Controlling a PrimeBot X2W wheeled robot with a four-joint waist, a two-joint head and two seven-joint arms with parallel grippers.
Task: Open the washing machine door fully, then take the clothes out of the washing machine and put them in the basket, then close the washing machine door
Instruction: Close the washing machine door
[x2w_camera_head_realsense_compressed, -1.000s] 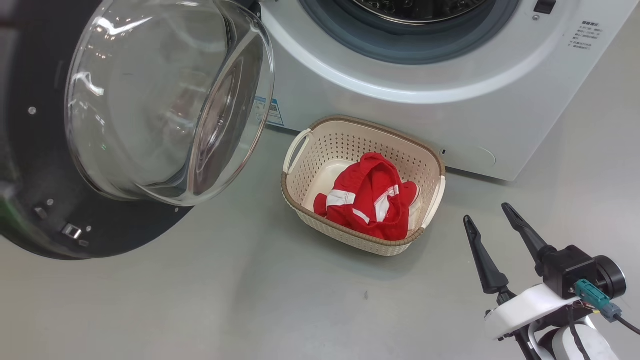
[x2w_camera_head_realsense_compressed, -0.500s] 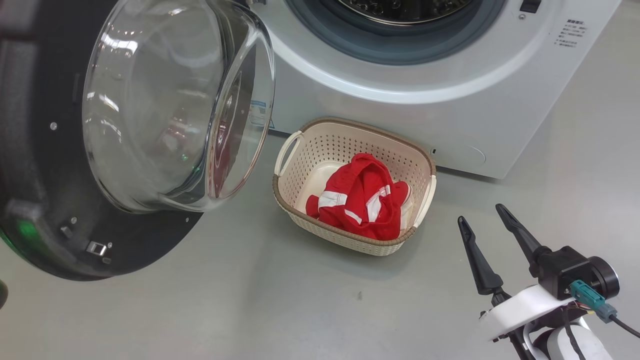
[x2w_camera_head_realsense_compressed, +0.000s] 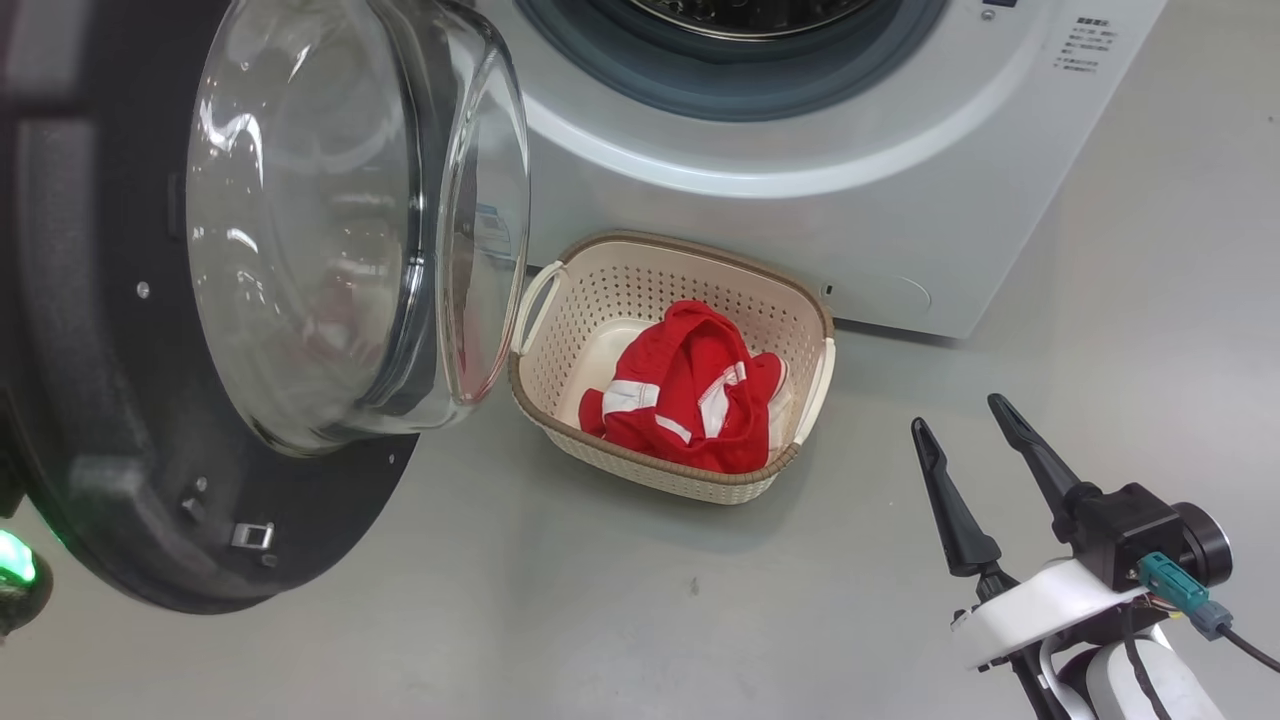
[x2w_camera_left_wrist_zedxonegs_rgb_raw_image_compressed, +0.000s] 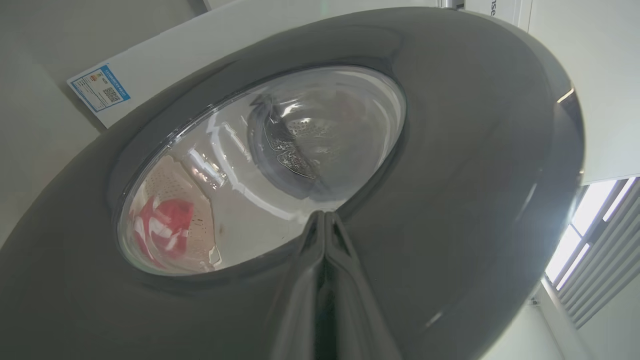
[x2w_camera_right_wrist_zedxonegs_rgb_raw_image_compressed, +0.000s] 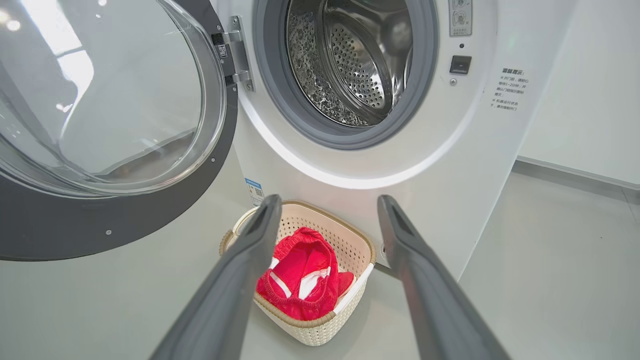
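Door (x2w_camera_head_realsense_compressed: 120, 400): swung nearer the machine (x2w_camera_head_realsense_compressed: 800, 230) than a second ago; left gripper (x2w_camera_left_wrist_zedxonegs_rgb_raw_image_compressed: 325, 220), pressed together, at its outer face; right gripper (x2w_camera_head_realsense_compressed: 957, 413) spread; clothes (x2w_camera_head_realsense_compressed: 680, 400) in basket (x2w_camera_head_realsense_compressed: 640, 470); closing underway.

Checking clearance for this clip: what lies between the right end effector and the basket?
Just bare grey floor lies between the open right end effector and the basket, seen in the head view.

clothes (x2w_camera_head_realsense_compressed: 690, 400): in basket (x2w_camera_head_realsense_compressed: 640, 465)
basket: on floor (x2w_camera_head_realsense_compressed: 500, 620), before washing machine (x2w_camera_head_realsense_compressed: 700, 230)
washing machine door (x2w_camera_head_realsense_compressed: 90, 400): left of basket
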